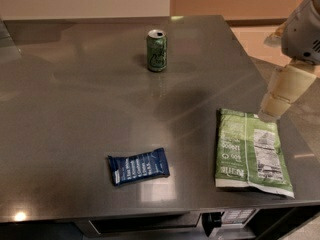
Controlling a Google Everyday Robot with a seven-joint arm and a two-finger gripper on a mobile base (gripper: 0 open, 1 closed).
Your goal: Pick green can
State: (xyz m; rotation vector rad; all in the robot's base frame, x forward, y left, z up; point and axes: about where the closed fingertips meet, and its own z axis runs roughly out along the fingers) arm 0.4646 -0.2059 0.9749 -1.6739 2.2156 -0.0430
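The green can (157,50) stands upright on the far middle of the dark grey table (75,109). It has a silver top and pale markings on its side. My gripper (274,105) is at the right edge of the view, cream coloured, hanging from the grey arm (304,31). It points down just above the top right corner of the chip bag. It is well to the right of the can and nearer to me, and holds nothing that I can see.
A flat green-and-white chip bag (251,154) lies at the near right of the table. A dark blue snack bar wrapper (138,166) lies near the front middle. The table's right edge runs just past the bag, with floor beyond.
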